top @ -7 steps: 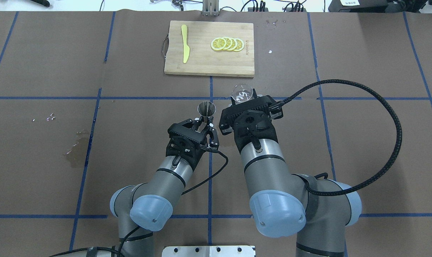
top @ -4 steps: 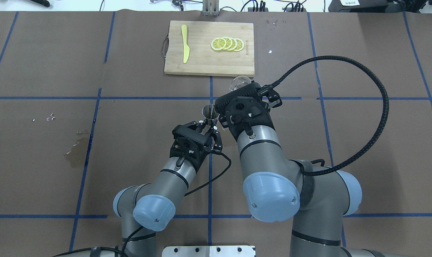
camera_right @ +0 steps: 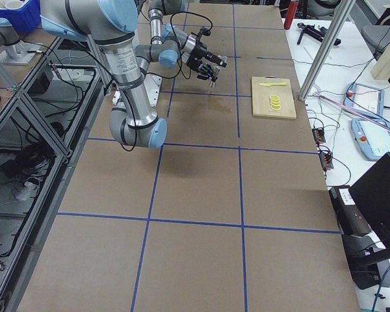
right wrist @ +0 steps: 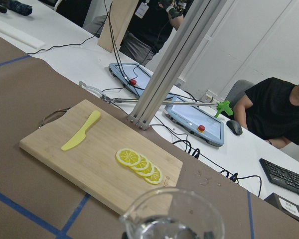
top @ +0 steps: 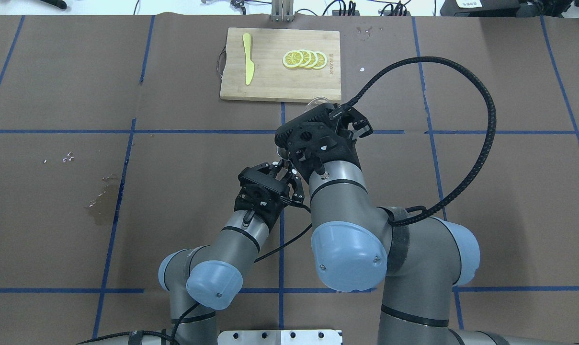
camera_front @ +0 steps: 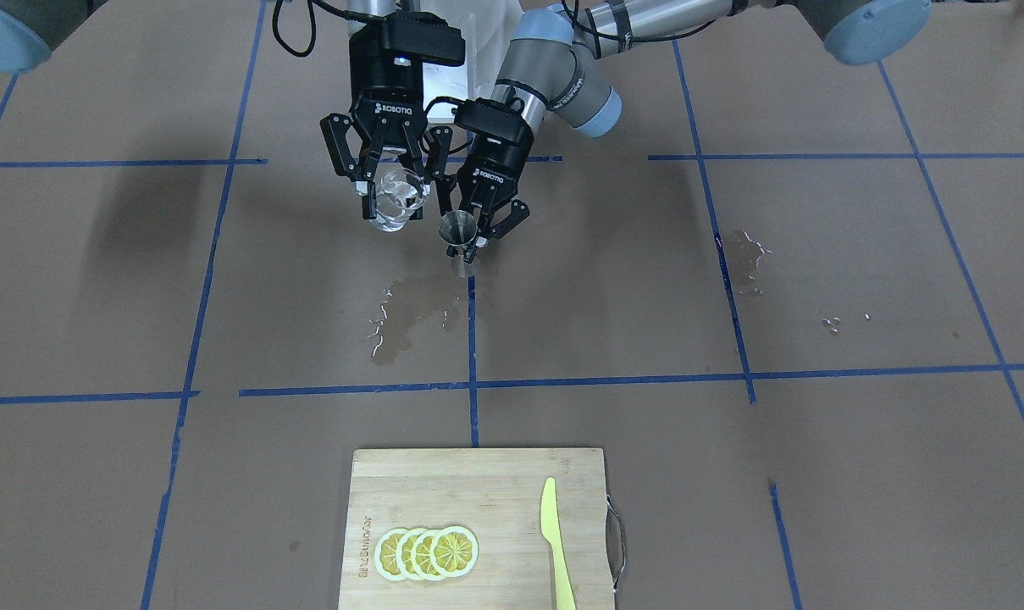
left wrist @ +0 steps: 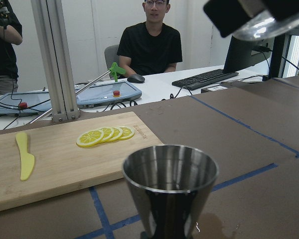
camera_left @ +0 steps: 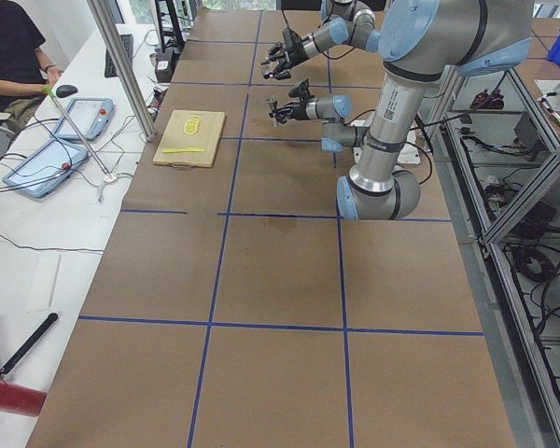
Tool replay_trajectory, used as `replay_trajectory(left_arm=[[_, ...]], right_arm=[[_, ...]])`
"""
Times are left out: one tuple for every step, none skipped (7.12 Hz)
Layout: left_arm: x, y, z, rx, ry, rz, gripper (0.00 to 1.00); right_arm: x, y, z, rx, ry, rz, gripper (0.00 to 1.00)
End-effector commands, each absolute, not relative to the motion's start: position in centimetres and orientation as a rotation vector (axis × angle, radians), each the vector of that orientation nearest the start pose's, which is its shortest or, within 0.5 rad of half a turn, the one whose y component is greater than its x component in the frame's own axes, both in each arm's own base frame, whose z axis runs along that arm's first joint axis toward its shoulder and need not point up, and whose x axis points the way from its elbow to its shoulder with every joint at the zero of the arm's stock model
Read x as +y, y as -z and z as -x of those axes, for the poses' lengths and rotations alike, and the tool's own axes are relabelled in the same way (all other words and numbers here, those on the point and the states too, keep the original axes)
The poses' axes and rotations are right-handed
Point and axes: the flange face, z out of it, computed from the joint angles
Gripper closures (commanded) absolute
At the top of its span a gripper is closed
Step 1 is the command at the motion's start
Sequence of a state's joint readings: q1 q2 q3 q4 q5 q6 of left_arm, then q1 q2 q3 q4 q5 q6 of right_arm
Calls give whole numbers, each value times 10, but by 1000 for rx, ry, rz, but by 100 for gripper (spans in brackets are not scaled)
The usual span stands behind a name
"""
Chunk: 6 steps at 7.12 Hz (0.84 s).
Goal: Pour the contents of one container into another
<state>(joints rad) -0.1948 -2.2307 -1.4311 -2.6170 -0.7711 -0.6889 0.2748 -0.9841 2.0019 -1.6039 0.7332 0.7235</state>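
My right gripper [camera_front: 393, 203] is shut on the clear glass cup [camera_front: 395, 201], held in the air with some water in it. The right wrist view shows the cup's rim and lip [right wrist: 174, 219] at the bottom edge. My left gripper [camera_front: 471, 235] is shut on the waist of the metal jigger [camera_front: 458, 230], which stands upright with its mouth up, just beside and slightly below the cup. In the left wrist view the jigger [left wrist: 170, 184] fills the centre and the cup [left wrist: 269, 22] hangs up to its right. From overhead my right wrist hides most of both; only the cup's edge [top: 318, 101] shows.
A wooden cutting board [top: 270, 86] with lemon slices [top: 304, 59] and a yellow knife [top: 247, 57] lies at the far side. Wet patches [camera_front: 410, 318] mark the paper below the grippers and on my left [top: 102, 201]. People sit beyond the far edge.
My right gripper has swung left and forward with the cup, closing on the jigger. My left gripper has drawn slightly right and back with the jigger.
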Motion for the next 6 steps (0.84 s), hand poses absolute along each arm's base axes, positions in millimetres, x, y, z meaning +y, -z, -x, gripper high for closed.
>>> replay_trajectory(left_arm=[[-331,-198,-623,929,88,-1267,100],[-332,-200,-624,924,85,-1266,100],[-332,-200,-624,901,58,-1283,100],[-333,-199,-623,899,57,-1286,100],[-333,-199,-623,899,57,-1286,100],[-333,-199,-623,899,57,-1286,100]], right_arm=[[-349,-138,478,-323,156,-1138,100],[-349,-138,478,-306,172,-1135,100],[-349,-139,479,-282,203,-1135,100],[-348,-138,479,-267,227,-1139,100],[-346,-138,480,-264,240,-1140,100],[-345,-138,481,-252,262,-1144,100]])
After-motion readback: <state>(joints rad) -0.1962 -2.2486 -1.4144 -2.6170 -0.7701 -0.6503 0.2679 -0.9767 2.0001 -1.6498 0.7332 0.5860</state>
